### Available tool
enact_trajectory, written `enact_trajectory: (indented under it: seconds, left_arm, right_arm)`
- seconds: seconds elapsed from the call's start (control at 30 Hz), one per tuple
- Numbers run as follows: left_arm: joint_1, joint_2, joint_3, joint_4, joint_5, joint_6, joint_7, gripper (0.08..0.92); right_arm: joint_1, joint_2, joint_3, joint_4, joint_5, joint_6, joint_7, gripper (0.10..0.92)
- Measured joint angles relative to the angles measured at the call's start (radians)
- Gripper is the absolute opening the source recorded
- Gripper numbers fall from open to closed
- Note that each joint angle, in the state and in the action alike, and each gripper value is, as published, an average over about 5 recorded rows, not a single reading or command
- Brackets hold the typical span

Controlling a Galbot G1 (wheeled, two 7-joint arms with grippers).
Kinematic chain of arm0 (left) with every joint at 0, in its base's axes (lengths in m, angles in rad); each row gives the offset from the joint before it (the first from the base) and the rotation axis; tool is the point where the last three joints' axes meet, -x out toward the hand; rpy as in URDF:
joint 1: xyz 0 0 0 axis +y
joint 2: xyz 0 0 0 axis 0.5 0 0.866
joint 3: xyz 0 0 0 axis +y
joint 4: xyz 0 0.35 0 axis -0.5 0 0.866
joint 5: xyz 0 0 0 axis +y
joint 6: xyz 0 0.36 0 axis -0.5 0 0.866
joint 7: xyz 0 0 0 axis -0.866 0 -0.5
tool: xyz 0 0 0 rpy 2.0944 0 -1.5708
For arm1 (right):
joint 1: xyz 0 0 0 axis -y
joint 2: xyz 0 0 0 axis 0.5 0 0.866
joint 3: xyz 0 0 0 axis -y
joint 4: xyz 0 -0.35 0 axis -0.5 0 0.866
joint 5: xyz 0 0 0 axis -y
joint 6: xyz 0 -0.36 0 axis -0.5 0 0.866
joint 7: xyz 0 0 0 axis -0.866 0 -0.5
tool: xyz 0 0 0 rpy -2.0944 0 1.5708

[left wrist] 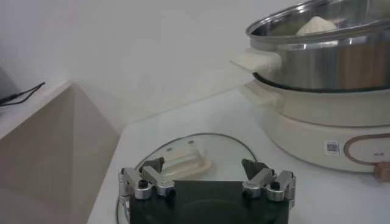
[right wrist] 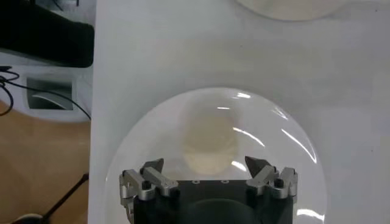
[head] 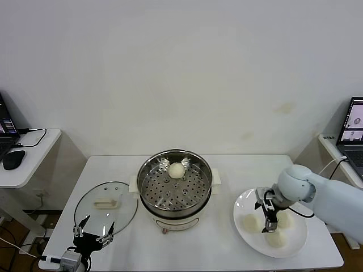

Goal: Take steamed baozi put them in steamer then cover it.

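Observation:
The steamer [head: 176,195] stands mid-table with one baozi [head: 176,170] on its perforated tray; both show in the left wrist view, the steamer [left wrist: 323,61] and the baozi [left wrist: 315,25]. Three more baozi [head: 250,222] lie on a white plate [head: 295,249] at the right. My right gripper [head: 269,218] hangs open just above the plate, between them; in its wrist view the gripper [right wrist: 207,167] has one baozi [right wrist: 210,143] just ahead of its jaws. The cover [head: 106,205] lies flat on the table left of the steamer. My left gripper [head: 92,235] is open and empty near the cover's front edge [left wrist: 183,161].
A side table [head: 28,164] with a mouse and a laptop stands far left. Another laptop [head: 353,127] sits on a shelf at the far right. The table's front edge runs close in front of the plate and the cover.

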Motion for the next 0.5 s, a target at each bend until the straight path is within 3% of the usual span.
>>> enact_trajectory:
  seconds: [0.5]
  left_arm:
    - [0.001, 0.002, -0.007, 0.015, 0.003, -0.001, 0.005, 0.823]
  right_arm:
    - [-0.042, 0.044, 0.01, -0.029, -0.033, -0.007, 0.028, 0.823]
